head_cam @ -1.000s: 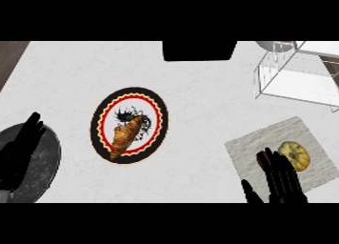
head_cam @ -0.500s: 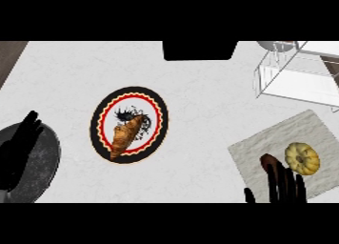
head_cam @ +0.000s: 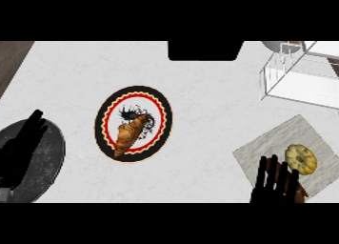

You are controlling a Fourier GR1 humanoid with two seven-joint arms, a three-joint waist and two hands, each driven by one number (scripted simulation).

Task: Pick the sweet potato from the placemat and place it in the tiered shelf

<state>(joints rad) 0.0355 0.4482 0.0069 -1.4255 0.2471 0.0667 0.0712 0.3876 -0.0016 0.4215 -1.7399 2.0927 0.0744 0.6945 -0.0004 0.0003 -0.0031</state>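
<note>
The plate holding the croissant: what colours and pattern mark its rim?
Head view: the plate has a black outer rim, then a red band with a wavy yellow edge.

Two matte black hands: left hand (head_cam: 17, 147) at lower left, right hand (head_cam: 274, 188) at lower right; slim, dark fingers.

Left hand (head_cam: 21, 147) open at lower left, fingers up — right hand (head_cam: 274, 186) open, fingers straight, lower right

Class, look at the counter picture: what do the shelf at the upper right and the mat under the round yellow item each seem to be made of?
The tiered shelf looks like thin pale metal wire around clear or white panels: slim bright bars, see-through sides. The placemat looks like woven cloth, matte: grey, mottled, no shine.
</note>
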